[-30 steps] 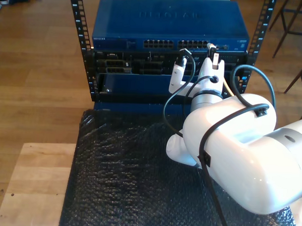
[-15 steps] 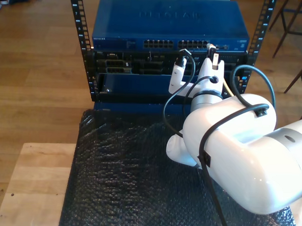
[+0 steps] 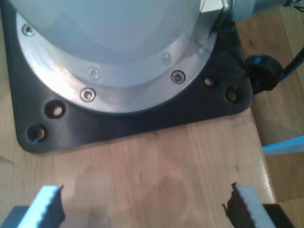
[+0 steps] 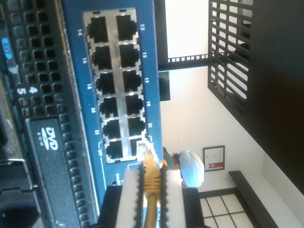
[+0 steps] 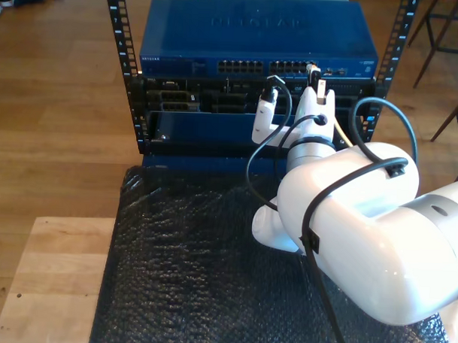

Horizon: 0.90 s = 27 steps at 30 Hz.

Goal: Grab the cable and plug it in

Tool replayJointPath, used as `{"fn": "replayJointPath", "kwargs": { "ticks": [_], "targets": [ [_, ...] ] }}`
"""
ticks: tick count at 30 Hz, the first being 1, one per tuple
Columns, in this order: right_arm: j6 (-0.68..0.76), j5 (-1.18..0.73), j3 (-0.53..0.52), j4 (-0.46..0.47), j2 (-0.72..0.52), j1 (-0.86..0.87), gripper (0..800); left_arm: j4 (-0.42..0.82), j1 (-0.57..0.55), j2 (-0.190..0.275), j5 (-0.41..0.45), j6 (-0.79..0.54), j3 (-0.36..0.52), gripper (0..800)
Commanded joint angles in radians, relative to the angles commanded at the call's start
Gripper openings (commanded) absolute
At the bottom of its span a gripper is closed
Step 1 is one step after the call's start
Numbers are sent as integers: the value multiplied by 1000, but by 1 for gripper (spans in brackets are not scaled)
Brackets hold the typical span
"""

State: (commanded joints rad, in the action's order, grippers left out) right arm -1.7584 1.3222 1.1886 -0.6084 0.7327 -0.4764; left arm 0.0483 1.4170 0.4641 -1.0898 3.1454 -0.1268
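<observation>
The pale yellow cable (image 4: 151,194) is clamped between the white pads of my second gripper (image 4: 151,173). Its clear plug (image 4: 144,151) sticks out past the fingertips, right at the highest-numbered-end corner of the blue switch's port block (image 4: 116,90); whether it has entered a port is unclear. In the exterior view my second gripper (image 5: 315,83) is up against the ports of the blue switch (image 5: 256,37), right of centre, and the cable (image 5: 340,132) trails back beside the wrist. My first gripper (image 3: 147,204) hangs open over bare wood, nothing between its fingers.
Under the switch, the rack holds black units, one with a DVD drive (image 4: 47,142). Black arm cables (image 5: 269,139) loop around the wrist. A black bubble-wrap mat (image 5: 188,268) covers the table, with wood (image 5: 52,278) at the exterior view's left. An arm's base plate (image 3: 142,118) lies close to my first gripper.
My second gripper has moved slightly toward the exterior view's left, bringing the plug closer to the switch's ports.
</observation>
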Motion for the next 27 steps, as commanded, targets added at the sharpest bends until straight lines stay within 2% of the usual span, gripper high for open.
{"fn": "replayJointPath", "kwargs": {
  "ticks": [27],
  "targets": [
    [-2, 0, 17, 2, 17, 14, 0, 0, 0, 0, 0, 0, 0, 800]
  ]
}}
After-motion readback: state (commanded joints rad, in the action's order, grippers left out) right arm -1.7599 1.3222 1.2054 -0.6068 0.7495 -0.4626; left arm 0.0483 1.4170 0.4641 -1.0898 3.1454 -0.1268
